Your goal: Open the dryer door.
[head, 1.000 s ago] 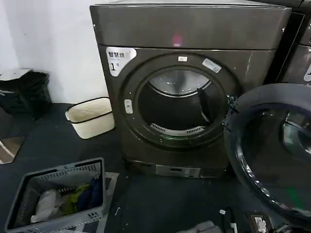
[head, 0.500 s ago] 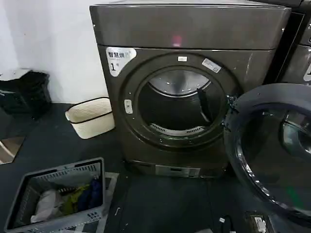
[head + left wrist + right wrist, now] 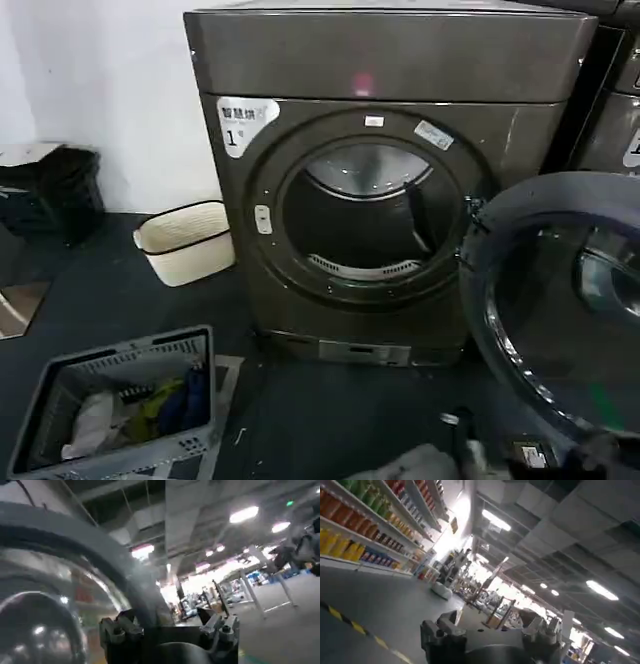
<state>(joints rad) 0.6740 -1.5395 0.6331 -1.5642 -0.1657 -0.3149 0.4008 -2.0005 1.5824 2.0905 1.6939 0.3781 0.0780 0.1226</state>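
**One dryer, door swung open**

Dryer [image 3: 390, 180] against the wall; dryer door [image 3: 560, 310] hangs wide at its right, drum exposed. Left gripper [image 3: 170, 630], fingers spread, sits beside the door's rim. Right gripper [image 3: 490, 635] likewise spread, holding nothing.

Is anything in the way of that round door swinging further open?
Nothing visible blocks it. The dryer door already stands swung wide to the right of the dryer, its drum opening exposed. The laundry basket sits far off to the left.
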